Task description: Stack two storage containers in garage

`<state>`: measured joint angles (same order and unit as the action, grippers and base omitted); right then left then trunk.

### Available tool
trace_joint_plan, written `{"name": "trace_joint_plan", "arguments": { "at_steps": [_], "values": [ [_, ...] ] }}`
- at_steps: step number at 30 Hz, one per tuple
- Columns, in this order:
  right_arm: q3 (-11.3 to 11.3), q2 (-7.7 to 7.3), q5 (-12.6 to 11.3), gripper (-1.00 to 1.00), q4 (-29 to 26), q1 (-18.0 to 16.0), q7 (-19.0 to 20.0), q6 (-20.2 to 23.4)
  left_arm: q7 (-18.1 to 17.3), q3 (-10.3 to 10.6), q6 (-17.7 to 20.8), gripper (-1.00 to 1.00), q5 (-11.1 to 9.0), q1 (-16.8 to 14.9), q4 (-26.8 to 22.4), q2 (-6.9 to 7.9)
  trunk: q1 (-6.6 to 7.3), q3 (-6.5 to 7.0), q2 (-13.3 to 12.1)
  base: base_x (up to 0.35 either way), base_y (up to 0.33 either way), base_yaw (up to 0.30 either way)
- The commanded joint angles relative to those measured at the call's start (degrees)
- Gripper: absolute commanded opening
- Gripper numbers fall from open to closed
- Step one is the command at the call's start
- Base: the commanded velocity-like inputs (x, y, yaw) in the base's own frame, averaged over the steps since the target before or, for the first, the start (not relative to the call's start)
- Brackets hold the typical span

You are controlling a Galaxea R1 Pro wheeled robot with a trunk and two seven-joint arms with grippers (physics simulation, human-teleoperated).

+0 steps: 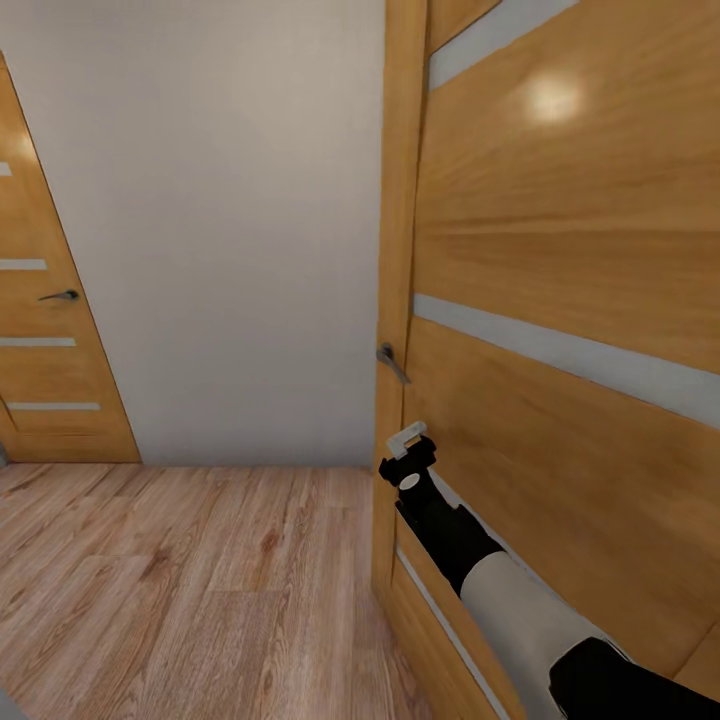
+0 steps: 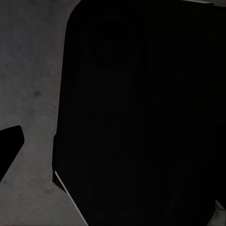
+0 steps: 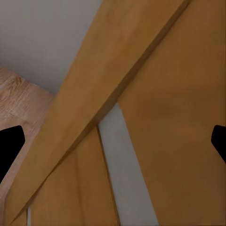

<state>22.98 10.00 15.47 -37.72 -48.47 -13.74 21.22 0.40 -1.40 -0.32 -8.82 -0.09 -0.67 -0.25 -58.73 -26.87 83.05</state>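
Right gripper [image 1: 408,447] is up against the wooden door [image 1: 560,250], jaws spread wide with nothing between them, arm stretched forward just below the door handle [image 1: 391,362]. Left gripper's opening can't be judged. Light plank flooring [image 1: 190,590] underfoot, grey wall [image 1: 220,230] ahead.

The tall wooden door with pale horizontal strips [image 1: 560,300] stands open at the right, its metal lever handle [image 1: 392,362] on the left edge. The right arm's gripper [image 1: 408,447] sits just below that handle, against the door face. Behind, a plain grey-white wall [image 1: 230,230]; far left, a second matching wooden door [image 1: 50,340]. Light wood-plank flooring [image 1: 200,590] lies beneath.
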Motion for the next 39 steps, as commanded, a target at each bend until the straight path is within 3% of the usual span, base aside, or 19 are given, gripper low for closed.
{"name": "trace_joint_plan", "arguments": {
  "at_steps": [1, 6, 14, 22, 39],
  "values": [
    [-0.07, 0.0, 0.69, 1.0, 0.2, -0.12, -0.26, 0.46, 0.04, -0.13, -0.03, 1.0, -0.4, 0.0, -0.06, -0.01, 0.0, -0.06, 0.03, 0.0, 0.0, 0.0],
    [-0.43, 0.0, 0.7, 1.0, 1.28, -0.79, -0.4, -0.04, 0.04, -0.13, -0.03, 1.0, -0.41, 0.0, -0.05, -0.01, 0.0, -0.06, 0.03, 0.0, 0.0, 0.0],
    [-1.2, 0.0, 0.47, 1.0, 5.06, -4.55, -0.49, -0.75, 0.04, -0.15, -0.03, 1.0, -0.41, 0.0, -0.09, -0.01, 0.0, -0.06, 0.03, 0.0, 0.0, 0.0],
    [-3.39, 0.0, 0.51, 1.0, 5.28, -4.87, -0.45, -2.51, 0.04, -0.17, -0.03, 1.0, -0.41, 0.0, -0.12, -0.01, 0.0, -0.06, 0.03, 0.0, 0.0, 0.0],
    [-3.55, 0.0, 0.68, 1.0, 5.29, -4.88, -1.2, -3.01, 0.04, -0.19, -0.03, 1.0, -0.41, 0.0, -0.12, 0.06, 0.0, -0.06, 0.03, 0.0, -0.025, 0.0]
  ]
}}
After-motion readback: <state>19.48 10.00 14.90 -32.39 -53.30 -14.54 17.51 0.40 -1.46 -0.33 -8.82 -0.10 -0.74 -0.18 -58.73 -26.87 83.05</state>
